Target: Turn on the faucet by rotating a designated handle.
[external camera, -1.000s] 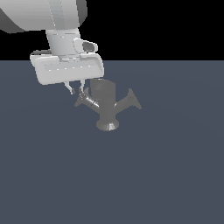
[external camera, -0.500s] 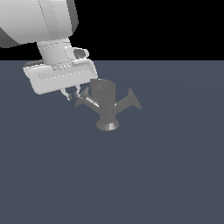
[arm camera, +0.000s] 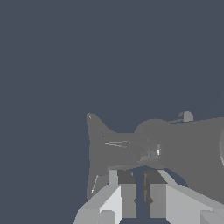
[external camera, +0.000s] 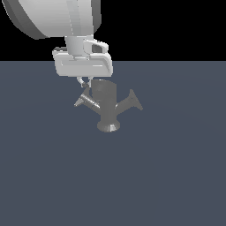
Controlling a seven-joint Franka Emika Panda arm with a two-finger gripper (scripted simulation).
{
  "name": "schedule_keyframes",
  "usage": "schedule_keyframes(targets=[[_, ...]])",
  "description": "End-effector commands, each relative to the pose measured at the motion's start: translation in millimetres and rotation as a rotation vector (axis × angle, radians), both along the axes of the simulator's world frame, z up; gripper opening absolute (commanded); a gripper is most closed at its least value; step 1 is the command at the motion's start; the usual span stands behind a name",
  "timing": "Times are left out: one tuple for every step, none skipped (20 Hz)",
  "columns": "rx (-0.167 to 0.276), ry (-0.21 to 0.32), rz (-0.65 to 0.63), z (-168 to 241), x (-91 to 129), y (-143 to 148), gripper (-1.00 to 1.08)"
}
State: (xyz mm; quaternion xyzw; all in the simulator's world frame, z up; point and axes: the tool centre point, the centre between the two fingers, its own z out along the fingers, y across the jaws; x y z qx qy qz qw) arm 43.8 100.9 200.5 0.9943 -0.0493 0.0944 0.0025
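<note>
The small grey faucet (external camera: pixel 106 103) stands on its flared round foot on the dark floor, with a wide spout on top. Its handle (external camera: pixel 87 101) is the side arm reaching toward the exterior view's left and ends in a small flared tip. The plain arm (external camera: pixel 132 101) with the larger flared end points to the exterior view's right. My gripper (external camera: pixel 84 83) hangs just above the handle, close beside the spout; I cannot tell whether it touches. In the wrist view the fingers (arm camera: pixel 124 192) stand almost together with nothing between them, my gripper (arm camera: pixel 140 173) right by the faucet body (arm camera: pixel 183 144).
A flat dark blue-grey floor (external camera: pixel 176 176) spreads around the faucet. The arm's large white links (external camera: pixel 53 17) fill the top of the exterior view, toward its left. Nothing else stands on the floor.
The hand dipped toward the exterior view's left, then moved up and to its right, and now sits closer to the spout. The faucet's handle has turned slightly.
</note>
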Motion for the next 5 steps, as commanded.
schedule_keyframes(targets=[[0.009,-0.071,-0.254,-7,41,-120,-0.73],[0.048,-0.101,-0.341,-6,53,-127,-0.79],[0.05,-0.102,-0.343,-5,52,-129,-0.79],[0.001,-0.112,-0.257,-8,62,-158,-0.64],[-0.029,-0.119,-0.203,-9,59,-118,-0.64]])
